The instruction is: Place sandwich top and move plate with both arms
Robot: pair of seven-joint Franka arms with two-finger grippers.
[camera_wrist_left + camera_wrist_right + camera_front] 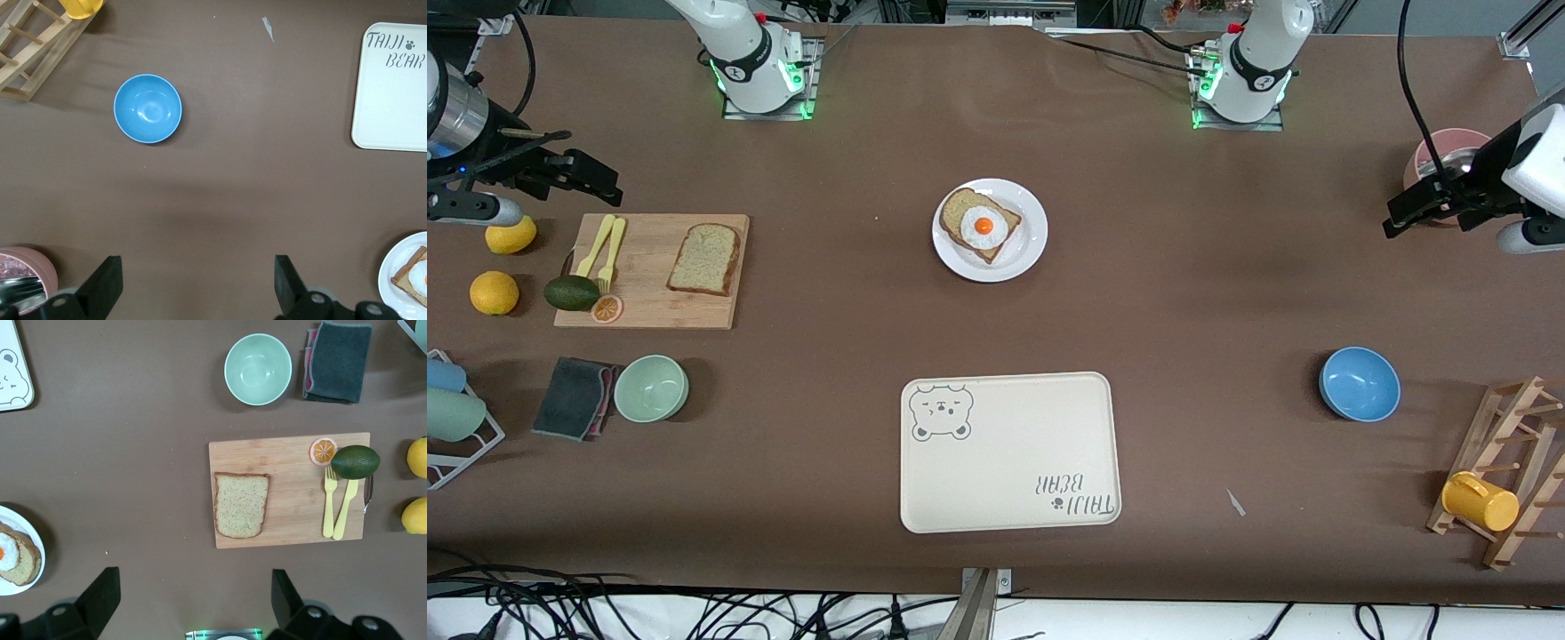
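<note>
Nothing of the task looks done yet, as far as we can judge. Our sandwich top (pixel 705 259) lies flat on the cutting board (pixel 649 307) toward the right arm's end of the counter (pixel 1183 293), untouched. The plate (pixel 1032 233) sits mid-counter between the two bases, carrying the egg slice (pixel 980 225), with the bear tray (pixel 1009 452) nearer the front camera and bare. Our right gripper (pixel 609 184) hangs over the counter just beside the board, by a lemon (pixel 511 235), jaws released and holding nothing; its wrist view looks straight down on the sandwich top. Our left gripper (pixel 1396 218) hovers at the left arm's end, by a pink bowl (pixel 1436 151), jaws likewise spread and empty. We still have everything left: pick the sandwich top, set it on the egg slice, then take the plate with both arms and move it, probably to the tray.
</note>
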